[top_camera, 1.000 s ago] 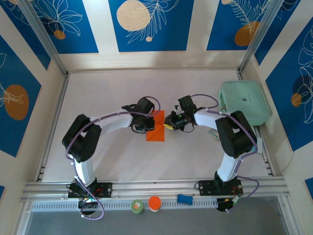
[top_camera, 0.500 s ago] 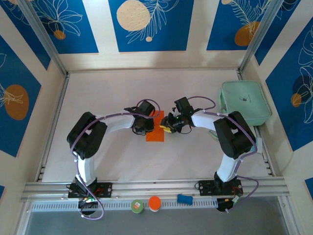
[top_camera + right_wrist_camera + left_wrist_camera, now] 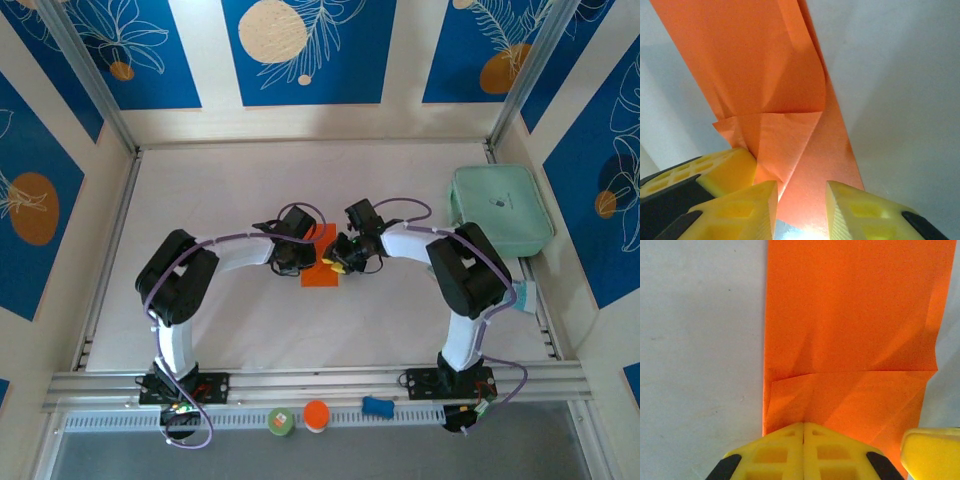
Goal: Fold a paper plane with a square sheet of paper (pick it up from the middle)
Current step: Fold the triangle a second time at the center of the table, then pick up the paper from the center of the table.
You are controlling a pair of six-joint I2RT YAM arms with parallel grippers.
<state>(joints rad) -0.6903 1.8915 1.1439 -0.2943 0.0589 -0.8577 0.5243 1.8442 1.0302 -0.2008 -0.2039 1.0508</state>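
The orange square sheet of paper (image 3: pixel 320 276) lies flat mid-table, folded into a narrow strip with a triangular corner flap (image 3: pixel 785 140) creased over one end. My left gripper (image 3: pixel 306 259) is shut, and its yellow fingertips (image 3: pixel 804 427) press together down on the paper's (image 3: pixel 855 315) near end beside the crease. From the other side my right gripper (image 3: pixel 334 266) stands open over the same end, its jaws (image 3: pixel 801 200) apart above the paper (image 3: pixel 750 60) with the flap's edge near the left finger. One finger of each gripper shows in the other's wrist view.
A mint-green case (image 3: pixel 500 208) sits at the table's right edge. On the front rail lie a greenish disc (image 3: pixel 280 421), a small round orange disc (image 3: pixel 316 415) and a blue piece (image 3: pixel 376 405). Frame posts stand at the back corners.
My right gripper has slid left onto the paper's end and opened wider. The left gripper has closed fully and stayed on the paper.
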